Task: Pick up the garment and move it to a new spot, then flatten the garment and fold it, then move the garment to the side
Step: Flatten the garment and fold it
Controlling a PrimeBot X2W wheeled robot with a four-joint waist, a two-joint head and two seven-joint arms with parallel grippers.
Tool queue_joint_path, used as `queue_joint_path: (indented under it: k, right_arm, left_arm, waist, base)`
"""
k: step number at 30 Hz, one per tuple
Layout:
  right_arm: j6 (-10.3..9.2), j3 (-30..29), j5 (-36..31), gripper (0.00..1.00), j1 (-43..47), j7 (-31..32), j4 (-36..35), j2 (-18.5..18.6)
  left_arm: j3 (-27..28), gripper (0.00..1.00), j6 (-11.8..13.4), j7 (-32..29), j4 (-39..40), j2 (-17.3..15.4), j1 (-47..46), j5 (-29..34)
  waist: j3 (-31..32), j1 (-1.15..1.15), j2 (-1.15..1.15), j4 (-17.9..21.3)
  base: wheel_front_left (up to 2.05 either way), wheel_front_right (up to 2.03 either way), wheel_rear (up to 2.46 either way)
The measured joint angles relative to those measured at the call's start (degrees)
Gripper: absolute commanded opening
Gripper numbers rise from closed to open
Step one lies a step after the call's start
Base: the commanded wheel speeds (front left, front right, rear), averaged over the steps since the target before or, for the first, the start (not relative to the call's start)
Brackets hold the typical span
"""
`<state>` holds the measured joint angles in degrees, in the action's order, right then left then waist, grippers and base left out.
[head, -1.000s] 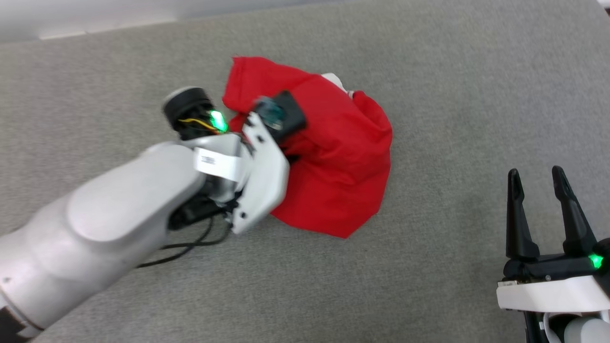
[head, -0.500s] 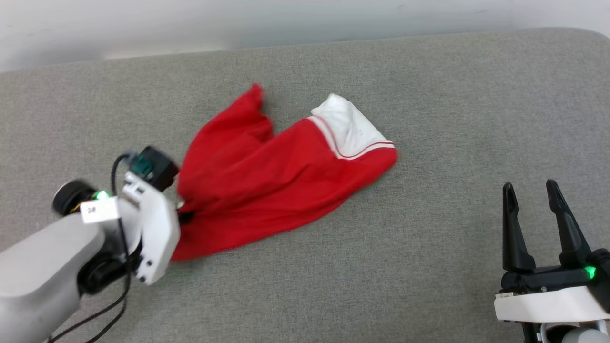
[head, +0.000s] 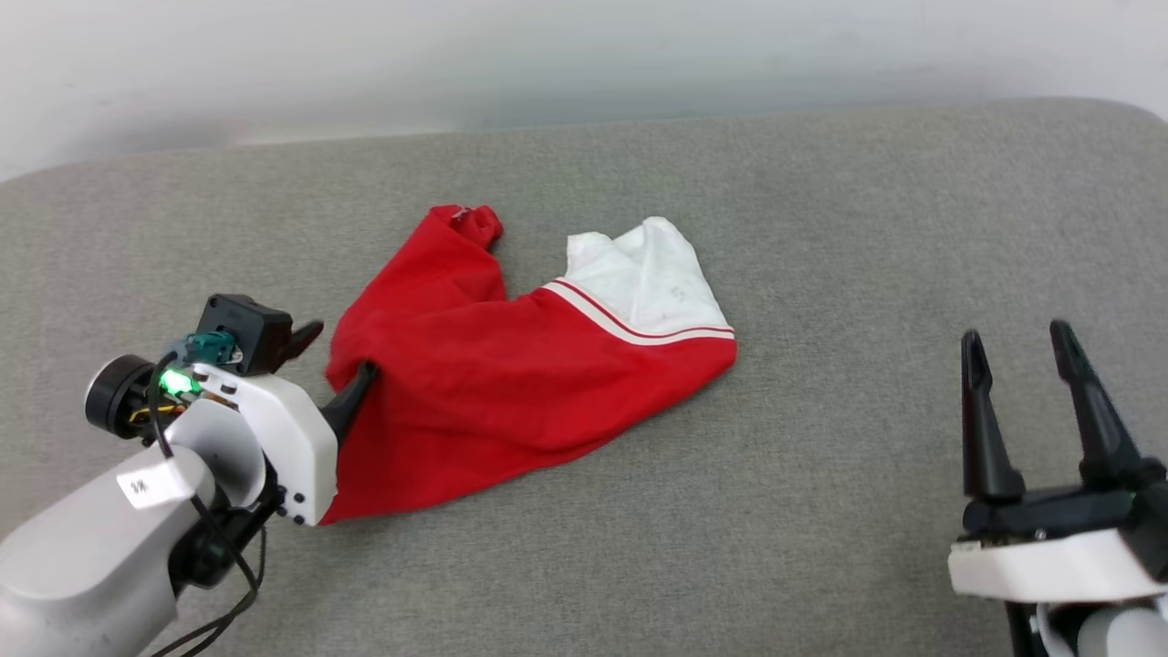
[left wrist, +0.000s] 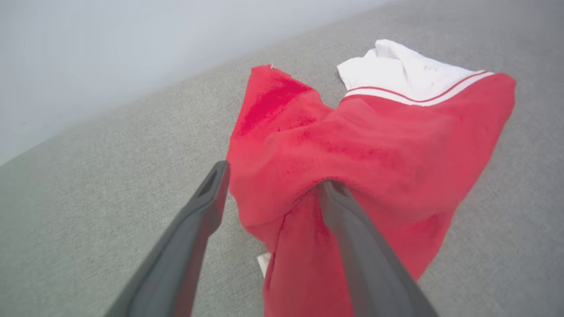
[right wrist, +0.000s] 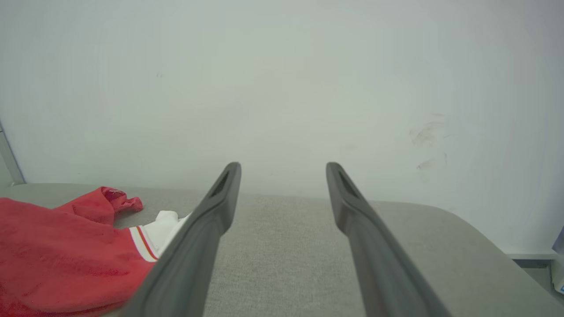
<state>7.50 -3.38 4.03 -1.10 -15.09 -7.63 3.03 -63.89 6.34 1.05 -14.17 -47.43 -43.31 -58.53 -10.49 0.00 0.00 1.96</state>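
Observation:
The garment [head: 511, 383], red with one white sleeve [head: 648, 283] and striped trim, lies crumpled and partly spread on the grey padded surface [head: 821, 228]. My left gripper [head: 336, 354] is open at its left edge. In the left wrist view the garment [left wrist: 387, 145] drapes over the tip of one finger [left wrist: 361, 255] of the left gripper [left wrist: 275, 176], while the other finger is bare. The chest lettering is hidden. My right gripper [head: 1015, 332] stands open at the lower right, well apart from the cloth. In the right wrist view the right gripper [right wrist: 282, 165] holds nothing, and the garment [right wrist: 53, 246] lies to its left.
A pale wall [head: 547, 55] rises behind the surface's far edge. The surface's rounded corner [head: 1122, 114] is at the far right. Bare grey padding stretches between the garment and the right gripper.
The left gripper pulled the bunched garment leftward and nearer, stretching it out, then opened and let go. The head camera tilted up. The right gripper stayed open in place.

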Motion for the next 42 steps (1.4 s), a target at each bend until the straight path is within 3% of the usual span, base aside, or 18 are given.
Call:
queue_joint_path:
  k: [5,9,11,14,19,21,26,33,38,42]
  right_arm:
    - [0.00,1.4,-1.1,1.00,-5.7,0.0,-1.3,4.4]
    - [0.00,3.7,-1.0,1.00,-12.9,0.0,-0.2,10.2]
    - [0.00,5.6,-0.1,1.00,-17.4,0.0,1.9,13.4]
    - [0.00,10.4,2.7,1.00,-24.3,2.7,4.9,18.3]
    - [0.01,23.3,11.4,1.00,-37.5,16.4,8.1,25.8]
    - [0.00,28.3,16.1,1.00,-42.7,23.0,9.7,27.8]
    - [0.00,40.3,26.4,1.00,-54.6,39.7,12.7,31.6]
    - [0.00,48.3,38.2,1.00,-65.4,64.6,18.1,32.5]
    - [0.00,51.3,39.9,1.00,-69.1,73.4,21.4,31.3]
    - [0.00,52.7,39.5,1.00,-70.0,74.7,24.3,29.9]
  left_arm:
    - [3.4,1.00,6.9,11.0,3.3,1.0,2.4,3.1]
    - [8.1,1.00,12.7,13.8,6.6,2.2,5.8,5.4]
    - [13.4,1.00,15.6,13.9,9.2,3.8,8.0,8.5]
    - [22.0,1.00,18.4,14.0,13.3,7.0,12.6,15.0]
    - [33.8,1.00,19.6,14.0,18.8,13.1,21.5,25.6]
    - [37.2,1.00,19.3,14.0,20.3,15.9,24.2,28.9]
    - [44.5,1.00,15.4,14.0,22.6,22.4,27.9,36.0]
    - [51.3,1.00,9.4,14.0,24.0,30.3,28.9,42.4]
    - [54.8,1.00,5.3,14.0,24.4,34.7,27.7,45.6]
    - [57.5,1.00,2.6,14.0,25.0,38.0,26.5,47.4]
  waist:
    - [1.2,0.00,0.00,-1.3]
    - [0.9,0.00,0.00,-2.0]
    - [0.2,0.00,0.00,-2.3]
    - [-0.9,0.00,0.00,-2.7]
    - [-3.4,0.00,0.00,-3.5]
    - [-4.5,0.00,0.00,-3.8]
    - [-7.7,0.00,0.00,-4.8]
    - [-12.8,0.01,0.00,-6.8]
    - [-16.4,0.00,0.00,-8.7]
    - [-19.2,0.01,0.00,-10.0]
  base:
    - [0.00,0.00,0.00]
    - [0.00,0.00,0.00]
    - [0.00,0.00,0.00]
    - [0.00,0.00,0.00]
    - [0.00,0.00,0.00]
    - [0.00,0.00,0.00]
    - [0.00,0.00,0.00]
    - [0.00,0.00,0.00]
    - [0.00,0.00,0.00]
    - [0.00,0.00,0.00]
